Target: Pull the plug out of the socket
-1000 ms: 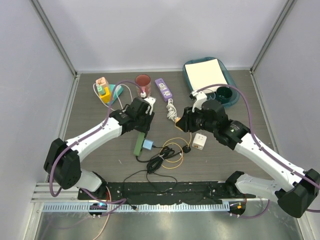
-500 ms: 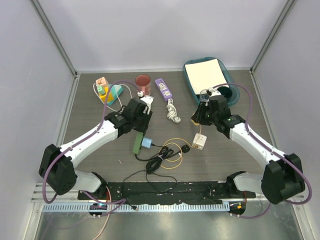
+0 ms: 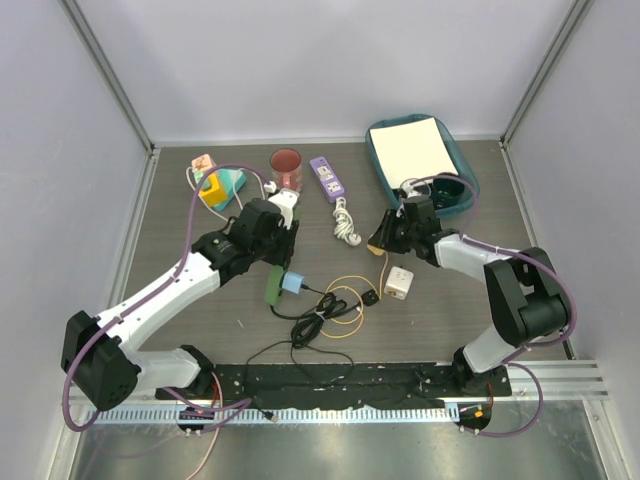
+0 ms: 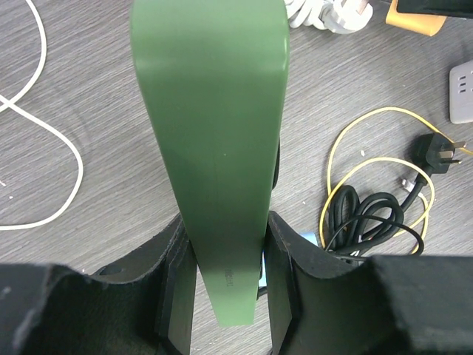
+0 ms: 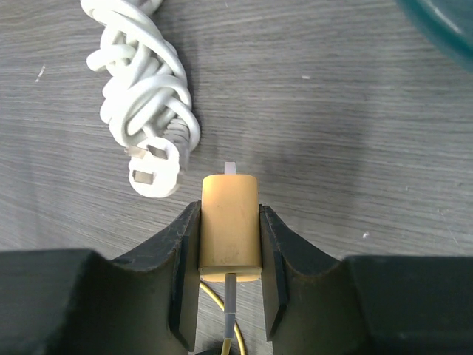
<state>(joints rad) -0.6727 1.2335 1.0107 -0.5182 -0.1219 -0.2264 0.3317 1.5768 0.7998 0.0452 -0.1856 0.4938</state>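
At table centre, left gripper (image 4: 225,244) clamping long green power strip (image 4: 214,133), bracing it; boxy pale-blue-and-white plug (image 3: 295,284) sitting against it; right gripper (image 5: 230,214) clenching small yellow plug (image 5: 230,240) elsewhere.

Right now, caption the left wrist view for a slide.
Left gripper clamped on the green power strip, a coiled black cord lying beside it.

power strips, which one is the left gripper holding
The green power strip, clamped in the left gripper. The purple power strip lies free beside the red cup, with no gripper on it.
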